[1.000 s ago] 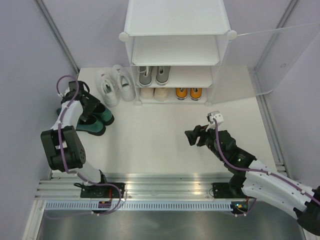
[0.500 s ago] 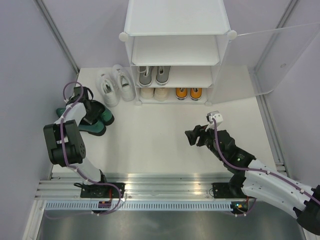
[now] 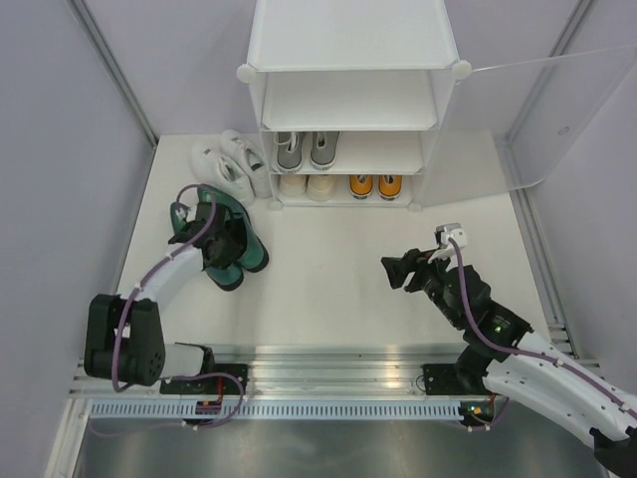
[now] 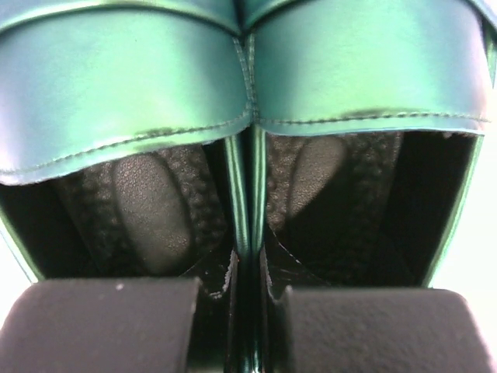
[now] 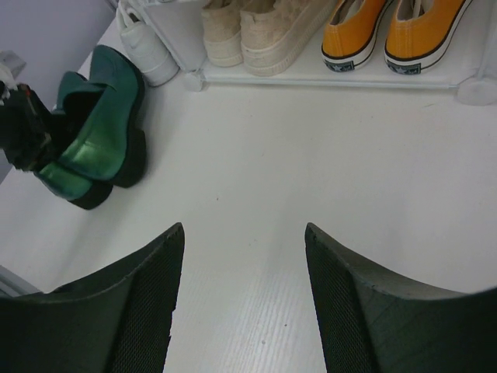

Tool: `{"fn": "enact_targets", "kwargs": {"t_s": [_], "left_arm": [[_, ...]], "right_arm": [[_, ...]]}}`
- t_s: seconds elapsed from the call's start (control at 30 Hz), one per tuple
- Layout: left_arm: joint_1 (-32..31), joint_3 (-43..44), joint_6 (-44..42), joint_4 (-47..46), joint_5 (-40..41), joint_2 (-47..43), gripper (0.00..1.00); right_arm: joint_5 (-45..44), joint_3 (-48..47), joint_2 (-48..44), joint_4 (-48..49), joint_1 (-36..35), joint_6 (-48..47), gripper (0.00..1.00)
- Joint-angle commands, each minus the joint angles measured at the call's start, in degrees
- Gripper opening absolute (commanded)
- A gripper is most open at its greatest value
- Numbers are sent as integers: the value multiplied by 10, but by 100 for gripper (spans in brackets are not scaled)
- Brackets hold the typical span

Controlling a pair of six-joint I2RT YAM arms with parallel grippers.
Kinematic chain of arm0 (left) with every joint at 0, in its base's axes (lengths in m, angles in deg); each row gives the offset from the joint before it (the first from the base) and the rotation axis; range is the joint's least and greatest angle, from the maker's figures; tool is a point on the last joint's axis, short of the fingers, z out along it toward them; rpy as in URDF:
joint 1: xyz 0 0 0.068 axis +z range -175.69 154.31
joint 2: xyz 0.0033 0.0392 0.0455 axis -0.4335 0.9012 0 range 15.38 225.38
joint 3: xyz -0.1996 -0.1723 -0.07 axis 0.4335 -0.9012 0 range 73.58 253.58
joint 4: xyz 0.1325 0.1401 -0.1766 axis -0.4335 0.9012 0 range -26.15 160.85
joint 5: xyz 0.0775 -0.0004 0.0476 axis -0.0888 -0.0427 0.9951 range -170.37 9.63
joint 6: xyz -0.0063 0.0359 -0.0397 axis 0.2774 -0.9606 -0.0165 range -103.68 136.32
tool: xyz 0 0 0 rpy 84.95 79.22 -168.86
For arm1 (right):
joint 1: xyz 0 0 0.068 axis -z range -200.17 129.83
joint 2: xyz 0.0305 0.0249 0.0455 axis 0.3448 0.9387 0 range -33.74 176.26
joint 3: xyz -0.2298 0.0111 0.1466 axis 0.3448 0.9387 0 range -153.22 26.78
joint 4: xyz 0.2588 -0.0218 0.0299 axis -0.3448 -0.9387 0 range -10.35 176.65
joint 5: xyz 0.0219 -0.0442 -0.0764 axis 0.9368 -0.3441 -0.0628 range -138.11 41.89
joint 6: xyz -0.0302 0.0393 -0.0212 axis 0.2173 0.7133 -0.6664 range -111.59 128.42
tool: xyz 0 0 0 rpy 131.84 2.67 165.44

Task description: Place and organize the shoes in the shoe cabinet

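On the desk [image 3: 328, 249] before the shoe cabinet [image 3: 348, 30], the left tool [image 4: 237, 318] clamps the green shoes [image 4: 132, 101] by their touching inner walls, so that the pair can travel as one (right tool [image 5: 241, 303] apart, empty).

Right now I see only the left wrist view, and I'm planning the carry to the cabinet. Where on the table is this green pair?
Observer: The green pair sits left of centre, before the shoe cabinet's left corner.
Operator: Which shelf has room?
Observer: The middle shelf shows only the grey pair, on its left half.
Operator: Is the right gripper in the way?
Observer: No; it hangs open over bare table, right of centre.
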Motion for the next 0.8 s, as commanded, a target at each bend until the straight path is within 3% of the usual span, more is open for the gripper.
{"fn": "enact_targets", "kwargs": {"t_s": [0.0,0.17,0.33,0.53,0.77], "left_arm": [[-91,-68,67,50,-89,-84,2],[-204,-142,157,58,-103,-210,2],[-339,-132,201,65,-87,-229,2],[-480,-13,187,71,-7,-101,2],[-511,145,143,0,-49,69,2]], "right_arm": [[-21,-49,-26,-44,-1,34,68],[-26,-72,-63,-79,-1,58,68],[-56,-93,-83,-110,-1,70,67],[-134,-137,-106,-164,-1,92,67],[-179,-205,-118,-240,-1,101,67]]}}
